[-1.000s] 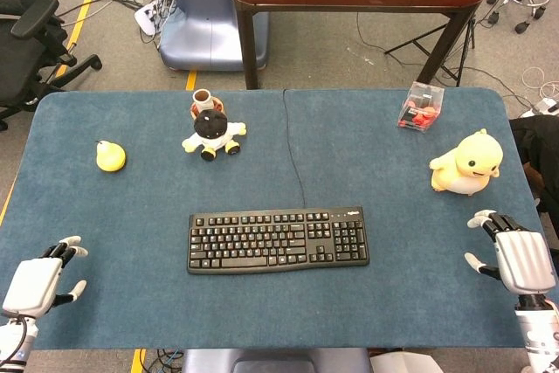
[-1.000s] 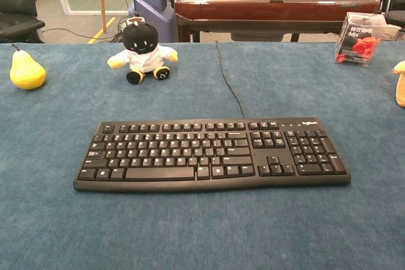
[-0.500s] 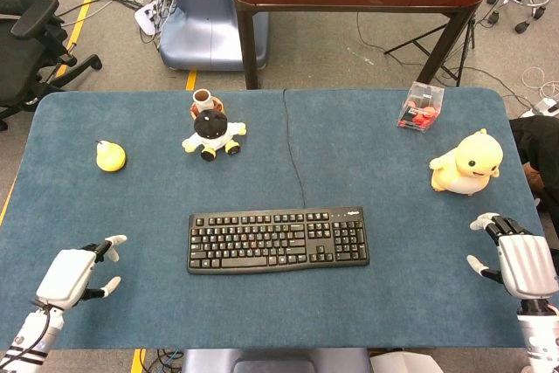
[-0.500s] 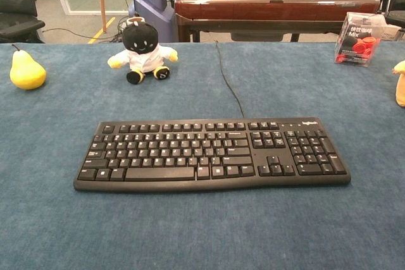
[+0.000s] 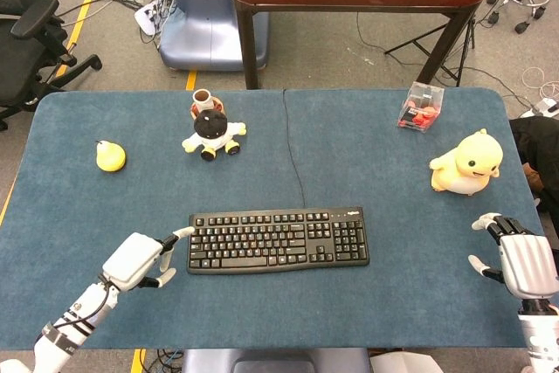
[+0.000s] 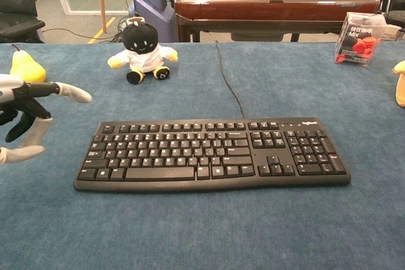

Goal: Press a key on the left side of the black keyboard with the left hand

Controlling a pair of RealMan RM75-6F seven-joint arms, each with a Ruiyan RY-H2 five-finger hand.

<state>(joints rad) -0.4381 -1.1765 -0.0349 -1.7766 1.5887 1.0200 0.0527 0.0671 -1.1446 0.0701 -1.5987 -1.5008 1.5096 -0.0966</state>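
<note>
Now, step: the approach; no key looks pressed yet, and the keyboard's left end is the goal.
Left hand (image 5: 138,259): empty, fingers spread, one finger stretched out toward the keyboard. It sits just left of the keyboard's left end, slightly nearer than the middle rows.
Contact: in the head view the fingertip seems to reach the keyboard's left edge; the chest view shows it left of the keys and apart from them, so it probably touches nothing, though I cannot be sure.
Keyboard (image 5: 278,239): black, flat on the surface, near and central, long axis running left to right. Its cable runs away to the far edge.
Key relation: the left-side keys lie directly right of the left hand, a short reach along the keyboard's long axis, then a press down.
Nearer hand: the left one by far; the right hand is well apart from the keyboard, beyond its right end.
Right hand (image 5: 520,261): empty, fingers loosely open, at the near right of the surface.
Surface (image 5: 393,189): covered in blue cloth.
Writing: a small white logo at the keyboard's far right corner, too small to read with confidence; the clear box (image 6: 358,40) at far right has printed characters and "Mix" on its label.
Other things: pear (image 5: 110,156) far left, dark plush (image 5: 211,131) beyond the keyboard, yellow duck (image 5: 467,163) right.
</note>
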